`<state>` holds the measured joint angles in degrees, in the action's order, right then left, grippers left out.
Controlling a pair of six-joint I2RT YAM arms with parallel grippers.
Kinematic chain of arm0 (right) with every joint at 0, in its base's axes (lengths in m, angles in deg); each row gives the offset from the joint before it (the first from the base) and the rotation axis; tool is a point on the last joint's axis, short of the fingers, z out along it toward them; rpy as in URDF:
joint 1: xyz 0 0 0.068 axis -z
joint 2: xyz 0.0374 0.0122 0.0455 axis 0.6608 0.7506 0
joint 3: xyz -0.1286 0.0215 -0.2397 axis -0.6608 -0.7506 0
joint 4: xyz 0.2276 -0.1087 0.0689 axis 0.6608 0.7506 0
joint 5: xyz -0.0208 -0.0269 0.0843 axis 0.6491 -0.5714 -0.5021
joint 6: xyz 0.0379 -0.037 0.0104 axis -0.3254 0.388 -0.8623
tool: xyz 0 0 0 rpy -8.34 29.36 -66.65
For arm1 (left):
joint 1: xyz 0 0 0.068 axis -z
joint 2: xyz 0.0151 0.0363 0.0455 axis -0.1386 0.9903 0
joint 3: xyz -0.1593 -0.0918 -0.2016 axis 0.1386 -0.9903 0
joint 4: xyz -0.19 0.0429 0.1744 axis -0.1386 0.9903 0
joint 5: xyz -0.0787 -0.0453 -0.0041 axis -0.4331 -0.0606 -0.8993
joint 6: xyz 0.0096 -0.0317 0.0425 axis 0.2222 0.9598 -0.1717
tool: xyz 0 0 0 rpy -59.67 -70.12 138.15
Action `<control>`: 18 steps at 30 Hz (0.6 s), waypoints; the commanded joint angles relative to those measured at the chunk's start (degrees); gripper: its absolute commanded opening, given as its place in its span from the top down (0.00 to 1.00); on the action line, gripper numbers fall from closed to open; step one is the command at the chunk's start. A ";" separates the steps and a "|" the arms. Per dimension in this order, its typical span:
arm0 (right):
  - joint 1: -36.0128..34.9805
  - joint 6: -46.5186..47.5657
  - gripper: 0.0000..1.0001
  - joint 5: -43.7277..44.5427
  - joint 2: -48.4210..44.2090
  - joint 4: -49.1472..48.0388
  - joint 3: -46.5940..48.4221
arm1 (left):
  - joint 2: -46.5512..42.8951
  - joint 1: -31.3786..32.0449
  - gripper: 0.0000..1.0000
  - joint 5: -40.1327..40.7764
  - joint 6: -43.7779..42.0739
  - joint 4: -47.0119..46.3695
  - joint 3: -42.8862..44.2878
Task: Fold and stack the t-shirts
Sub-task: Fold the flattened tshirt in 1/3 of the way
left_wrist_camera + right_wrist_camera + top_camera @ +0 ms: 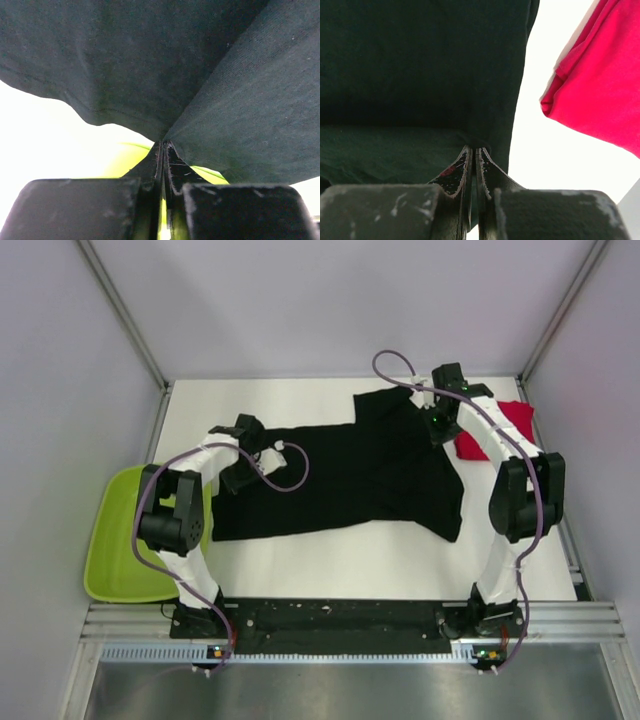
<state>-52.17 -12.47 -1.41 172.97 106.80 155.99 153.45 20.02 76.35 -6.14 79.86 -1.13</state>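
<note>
The black t-shirt (350, 475) lies spread across the middle of the white table. My left gripper (243, 452) is shut on its left edge; in the left wrist view the black cloth (165, 75) hangs from my pinched tips (164, 144). My right gripper (438, 418) is shut on the shirt's far right part; the right wrist view shows black cloth (420, 75) pinched at the tips (474, 149). The red t-shirt (500, 428), a small folded square, lies at the far right, partly behind my right arm, and shows in the right wrist view (600, 85).
A lime-green plastic tray (115, 540) sits on the table's near left corner, beside my left arm; it also shows under the cloth in the left wrist view (125, 160). Grey walls enclose the table on three sides. A metal rail (350, 625) runs along the near edge.
</note>
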 commanded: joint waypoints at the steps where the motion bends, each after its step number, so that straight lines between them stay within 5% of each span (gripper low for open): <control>1: 0.44 2.06 1.00 0.03 0.16 -1.57 2.92 | 1.17 -0.36 0.86 3.00 1.34 -2.76 1.89; 6: 0.44 1.19 1.00 -2.70 4.28 -1.58 6.86 | -0.84 -0.54 0.46 10.20 3.45 -8.73 4.51; 8: 0.35 -0.48 0.97 -2.70 7.18 -1.75 11.16 | -3.47 -0.45 0.43 8.21 3.89 -6.04 6.27; 14: 0.44 -11.36 0.58 4.67 15.63 2.09 21.71 | -15.07 1.21 0.40 -6.92 -2.59 4.87 -3.97; 18: 0.52 -18.14 0.46 6.18 0.57 1.33 8.16 | -23.06 1.57 0.38 -6.67 -7.97 6.20 -16.98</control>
<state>-52.08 -22.27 1.22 187.27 106.74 171.62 135.92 21.23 73.34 -8.06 79.73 -8.43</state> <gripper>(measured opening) 0.513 0.611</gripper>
